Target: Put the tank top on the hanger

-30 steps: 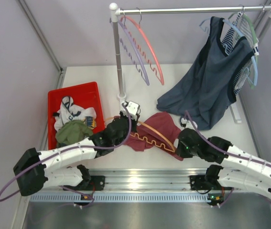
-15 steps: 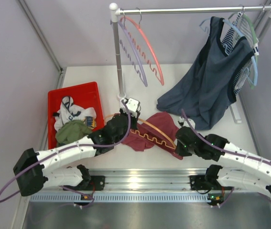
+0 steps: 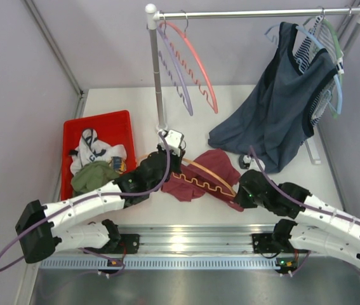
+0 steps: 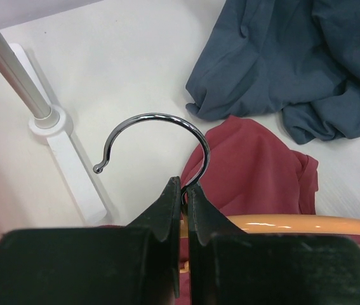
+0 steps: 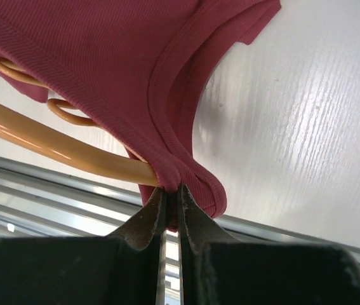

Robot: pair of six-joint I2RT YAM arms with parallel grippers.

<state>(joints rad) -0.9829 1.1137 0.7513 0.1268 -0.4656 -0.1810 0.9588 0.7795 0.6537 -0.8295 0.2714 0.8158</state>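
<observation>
Little has shifted. Our left pincer still clamps the hanger hook, and our right pincer, nudged slightly outward, still grips the tank top strap. That strap probably needs drawing over the hanger arm just above it.

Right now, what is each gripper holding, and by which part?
Left gripper: shut on the hanger, at the base of its hook. Right gripper: shut on the tank top, pinching a hemmed edge beside the hanger's arm.
</observation>
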